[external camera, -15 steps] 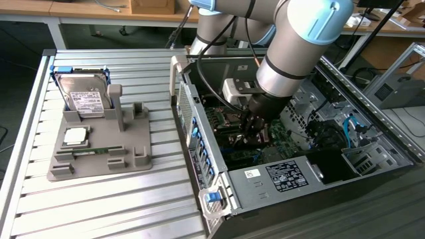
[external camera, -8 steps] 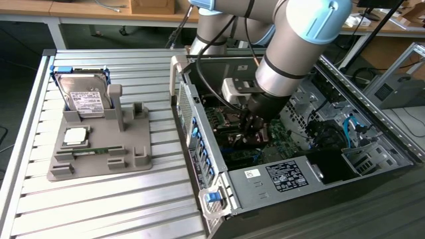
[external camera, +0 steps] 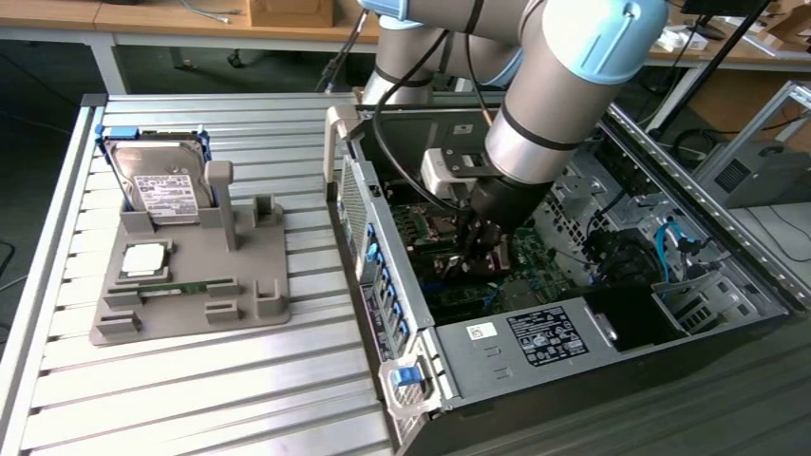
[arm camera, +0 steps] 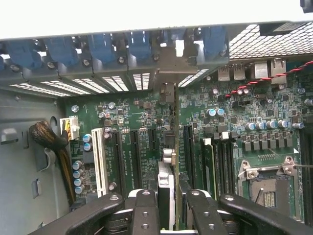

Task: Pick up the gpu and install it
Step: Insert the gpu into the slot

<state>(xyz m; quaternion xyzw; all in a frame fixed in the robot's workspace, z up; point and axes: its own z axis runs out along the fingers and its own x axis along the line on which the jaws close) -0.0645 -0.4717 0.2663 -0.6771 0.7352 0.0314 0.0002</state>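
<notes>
Gripper (arm camera: 166,208) reaches down inside the open computer case (external camera: 709,237), its two fingers pinching the gpu (arm camera: 167,188) edge-on between them. That card stands upright just over the motherboard (arm camera: 137,122), among its dark expansion slots, near the case's rear slot brackets.

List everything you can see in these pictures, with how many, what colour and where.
computer case: one, grey, open, on the exterior view's right of the table
motherboard: one, green, inside the case
gpu: one, dark card seen edge-on, between the fingers above the motherboard slots
hard drive: one, silver with white label, upright in the holder
parts holder: one, grey, on the exterior view's left
memory stick: one, green, in the holder
table: one, ribbed silver
arm: one, grey and blue, reaching into the case
fingers: black, closed on the gpu
</notes>
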